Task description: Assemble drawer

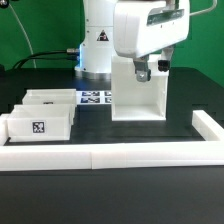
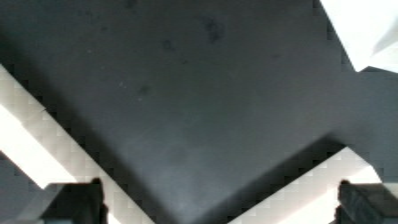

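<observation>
The drawer's tall open-fronted box [image 1: 138, 100] stands upright on the black table [image 1: 150, 132], towards the exterior view's right, its open side turned to that camera. The gripper [image 1: 151, 70] hangs in front of it, nearer that camera.

In the wrist view the two dark fingertips [image 2: 71, 203] sit far apart at opposite corners, so the jaws are spread wide with nothing between them, only dark surface. White bands [image 2: 25, 130] cross that picture on either side, but I cannot tell which part they belong to.

Out from the box, towards the exterior view's left, the marker board [image 1: 93, 97] lies flat on the table just beside the box's foot. Further left are the two shallow trays, well apart from the box. The near tray [image 1: 42, 125] shows a square tag on its front face, and the far tray [image 1: 50, 99] sits close behind it. The long low white border wall [image 1: 120, 152] runs along the front and turns up the right side. The arm's base [image 1: 98, 40] rises behind everything.
</observation>
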### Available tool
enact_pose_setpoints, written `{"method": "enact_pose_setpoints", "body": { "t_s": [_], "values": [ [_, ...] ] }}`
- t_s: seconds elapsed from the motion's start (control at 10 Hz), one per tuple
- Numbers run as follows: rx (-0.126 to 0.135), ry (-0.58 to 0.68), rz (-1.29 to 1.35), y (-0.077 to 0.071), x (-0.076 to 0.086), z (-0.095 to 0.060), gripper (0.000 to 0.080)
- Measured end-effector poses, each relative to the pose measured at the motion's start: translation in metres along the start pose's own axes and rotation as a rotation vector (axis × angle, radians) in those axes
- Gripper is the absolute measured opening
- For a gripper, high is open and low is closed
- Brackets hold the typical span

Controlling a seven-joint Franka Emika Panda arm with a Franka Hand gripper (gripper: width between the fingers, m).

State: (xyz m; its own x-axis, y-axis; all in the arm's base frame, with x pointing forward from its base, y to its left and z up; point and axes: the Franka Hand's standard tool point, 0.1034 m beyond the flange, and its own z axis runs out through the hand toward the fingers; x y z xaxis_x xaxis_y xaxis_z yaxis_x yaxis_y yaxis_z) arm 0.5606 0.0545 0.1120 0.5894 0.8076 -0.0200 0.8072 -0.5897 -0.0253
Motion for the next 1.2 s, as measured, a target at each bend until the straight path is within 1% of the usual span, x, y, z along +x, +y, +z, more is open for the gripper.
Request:
{"method": "enact_pose_setpoints", "body": {
  "t_s": [0.6, 0.7, 0.8, 0.9, 1.0, 1.2],
  "values": [
    [0.0, 0.0, 0.001, 0.0, 0.0, 0.0, 0.0649],
    [-0.006, 0.011, 0.067, -0.003, -0.005, -0.003, 0.0649],
    [-0.017, 0.016, 0.144, -0.013, -0.015, -0.009, 0.0649],
    [-0.016, 0.008, 0.216, -0.025, -0.024, -0.013, 0.0649],
    [-0.018, 0.005, 0.274, -0.036, -0.028, -0.017, 0.0649],
    [-0.025, -0.002, 0.439, -0.062, -0.037, -0.028, 0.0649]
  ]
}}
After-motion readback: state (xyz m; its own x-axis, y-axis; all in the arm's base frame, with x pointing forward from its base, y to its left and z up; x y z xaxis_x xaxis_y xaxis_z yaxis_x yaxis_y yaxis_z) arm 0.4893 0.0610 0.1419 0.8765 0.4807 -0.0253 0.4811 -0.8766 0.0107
